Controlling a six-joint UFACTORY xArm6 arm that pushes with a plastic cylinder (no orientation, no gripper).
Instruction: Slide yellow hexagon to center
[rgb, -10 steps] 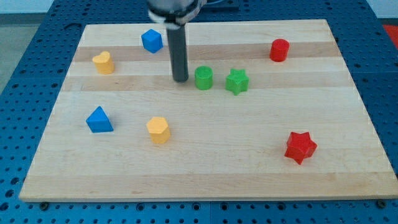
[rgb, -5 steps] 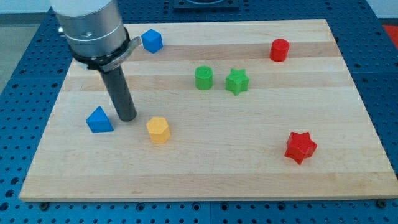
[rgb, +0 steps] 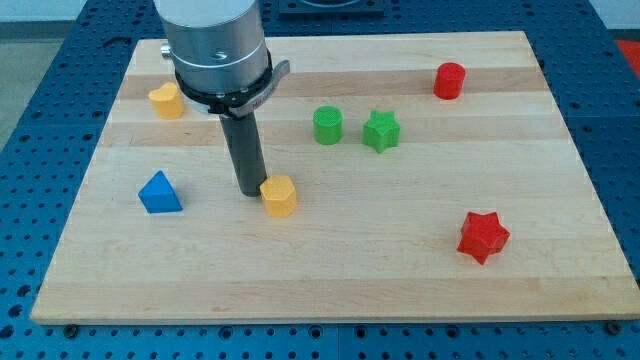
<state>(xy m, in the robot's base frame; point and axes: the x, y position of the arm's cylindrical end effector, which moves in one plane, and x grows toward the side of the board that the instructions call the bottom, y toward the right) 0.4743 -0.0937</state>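
The yellow hexagon (rgb: 280, 195) sits left of the board's middle, a little below it. My tip (rgb: 249, 190) is right at the hexagon's left side, touching or nearly touching it. The rod rises from there to the grey arm body (rgb: 215, 45), which hides part of the board's upper left, including the blue block seen earlier there.
A blue triangle (rgb: 160, 192) lies at the left. A yellow heart-like block (rgb: 166, 100) is at the upper left. A green cylinder (rgb: 327, 125) and a green star (rgb: 381, 131) stand above the middle. A red cylinder (rgb: 450, 80) is at the upper right, a red star (rgb: 483, 236) at the lower right.
My tip swept from the upper middle down to the left, then right against the yellow hexagon. The hexagon has slid a little right and up.
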